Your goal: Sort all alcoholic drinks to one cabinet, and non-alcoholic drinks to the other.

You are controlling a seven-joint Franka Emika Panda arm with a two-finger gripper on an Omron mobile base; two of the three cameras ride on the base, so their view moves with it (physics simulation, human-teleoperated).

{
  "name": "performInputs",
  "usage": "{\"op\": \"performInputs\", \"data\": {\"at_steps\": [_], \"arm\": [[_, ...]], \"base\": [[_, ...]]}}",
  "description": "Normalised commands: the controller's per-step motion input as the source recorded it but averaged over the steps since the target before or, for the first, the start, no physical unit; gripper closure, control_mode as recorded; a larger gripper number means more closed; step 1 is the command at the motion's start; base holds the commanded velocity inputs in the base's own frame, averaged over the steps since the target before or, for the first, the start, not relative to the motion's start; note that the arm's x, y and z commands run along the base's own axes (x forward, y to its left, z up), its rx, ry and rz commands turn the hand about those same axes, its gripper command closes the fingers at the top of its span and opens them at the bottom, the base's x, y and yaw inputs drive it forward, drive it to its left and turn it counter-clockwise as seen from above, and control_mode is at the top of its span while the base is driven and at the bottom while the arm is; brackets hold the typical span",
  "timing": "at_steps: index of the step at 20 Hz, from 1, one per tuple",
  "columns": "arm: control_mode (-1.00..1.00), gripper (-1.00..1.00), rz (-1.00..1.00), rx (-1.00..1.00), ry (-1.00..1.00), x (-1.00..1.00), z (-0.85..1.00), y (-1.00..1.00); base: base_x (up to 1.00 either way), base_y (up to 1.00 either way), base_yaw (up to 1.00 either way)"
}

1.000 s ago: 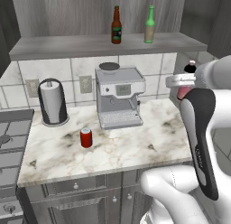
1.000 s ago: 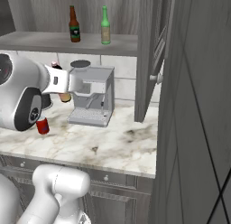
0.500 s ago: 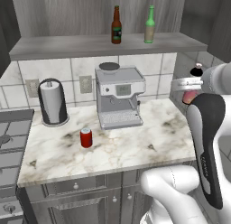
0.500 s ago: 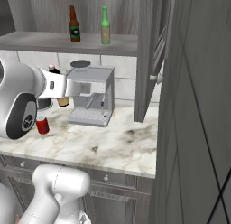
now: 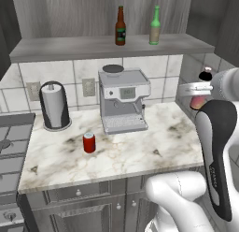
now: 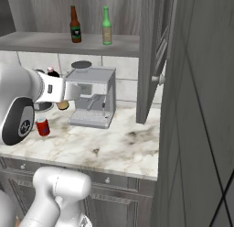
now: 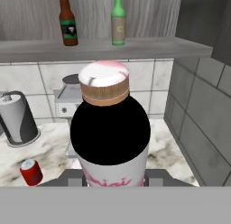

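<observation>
The jaws hold the pink bottle (image 7: 111, 142) in the air above the counter (image 5: 135, 156), with the 2 beer bottles (image 7: 67, 20) high ahead on the shelf and the red can (image 7: 31, 171) low below, so I judge the carrying step is in hand and the next move needs a lift into the other cabinet.

Two beer bottles (image 5: 120, 26) (image 5: 155, 25) sit side by side up on the cabinet shelf (image 5: 93, 46). Below on the counter (image 5: 140, 154), coffee machine (image 5: 123, 105) at the back, can (image 5: 89, 142) in front-left, paper towel holder (image 5: 54, 106) further left.
</observation>
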Motion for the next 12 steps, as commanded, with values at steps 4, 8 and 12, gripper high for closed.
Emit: {"op": "performInputs", "data": {"at_steps": [4,8,12], "arm": [[1.00,1.00,0.00,0.00,0.00,0.00,0.00,0.00],[1.00,1.00,0.00,0.00,0.00,0.00,0.00,0.00],[1.00,1.00,0.00,0.00,0.00,0.00,0.00,0.00]], "base": [[-0.27,0.00,0.00],[-0.42,0.00,0.00],[-0.51,0.00,0.00]]}}
